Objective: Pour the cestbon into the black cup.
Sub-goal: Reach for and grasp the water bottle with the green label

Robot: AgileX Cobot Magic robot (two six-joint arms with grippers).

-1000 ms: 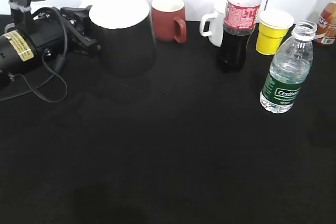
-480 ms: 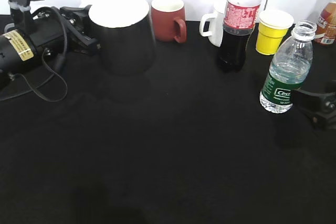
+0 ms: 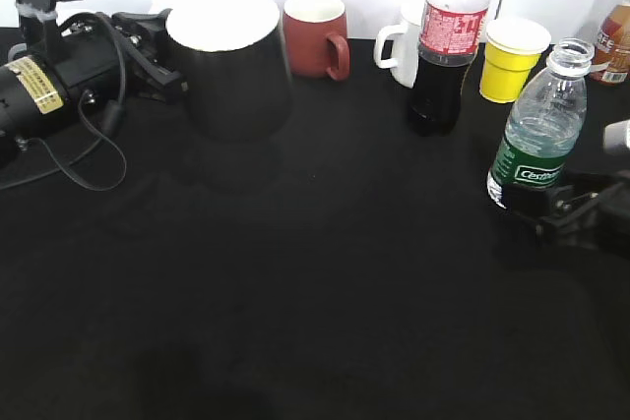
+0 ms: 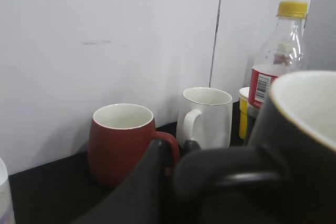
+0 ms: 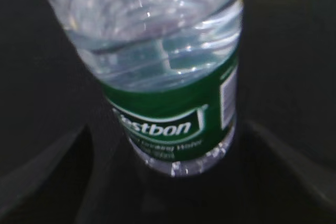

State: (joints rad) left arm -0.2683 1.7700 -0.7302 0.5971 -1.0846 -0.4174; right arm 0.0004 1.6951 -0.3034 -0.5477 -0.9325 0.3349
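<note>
- Nothing poured yet: cestbon point(image 3: 539, 140) upright at right of frame, right gripper point(image 3: 551, 206) fingers wide around its base.
- Left gripper point(image 4: 178, 174) holding black cup point(image 3: 228, 64) by handle, upper left.

Probably lab — black-draped table point(image 3: 315, 322)

The cestbon point(image 3: 540, 130) stands upright near the right edge of the black worktop, uncapped, clear and ribbed, green label low on its body, partly filled with water. The black cup point(image 3: 228, 64), glossy with a white inside, is held upright above the table toward the back-left corner.
</note>
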